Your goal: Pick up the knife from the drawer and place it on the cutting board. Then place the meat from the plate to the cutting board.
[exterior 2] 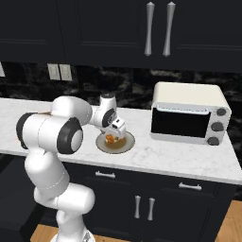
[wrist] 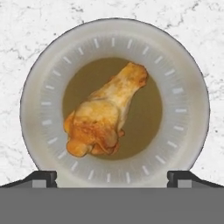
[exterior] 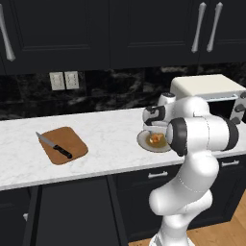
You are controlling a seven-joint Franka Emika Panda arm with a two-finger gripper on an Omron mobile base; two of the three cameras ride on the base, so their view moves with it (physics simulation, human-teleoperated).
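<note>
White gripper (wrist: 112,177) hangs wide open over the plate (wrist: 183,70), holding nothing.
One orange-brown meat (wrist: 105,118) chunk lies in that one plate on the marble counter (exterior: 110,139); one knife (exterior: 54,146) rests on the one cutting board (exterior: 72,139), well apart.

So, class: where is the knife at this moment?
In the left base view the knife lies diagonally on the cutting board, at the counter's left end, well left of the plate.
</note>
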